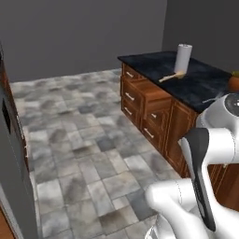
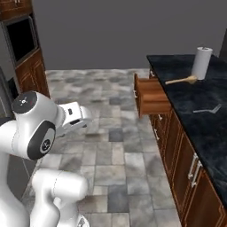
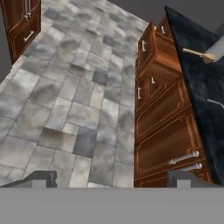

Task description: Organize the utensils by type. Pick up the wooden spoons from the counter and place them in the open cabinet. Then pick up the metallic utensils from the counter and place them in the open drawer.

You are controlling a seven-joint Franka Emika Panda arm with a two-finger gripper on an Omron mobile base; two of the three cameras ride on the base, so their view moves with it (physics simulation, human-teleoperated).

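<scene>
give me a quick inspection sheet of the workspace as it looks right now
surface: black marble counter over brown base cabinets, beside a grey tiled floor
job's things: one wooden spoon lies on the counter by the paper towel roll; one metal fork lies nearer the robot; open drawer pulled out, looks empty
clutter: white paper towel roll upright; an orange object at the counter's edge of view
grippers: gripper open, holding nothing, out over the floor and away from the counter
cables: nothing seen
surroundings: grey walls; tall brown cabinets with a built-in oven
</scene>
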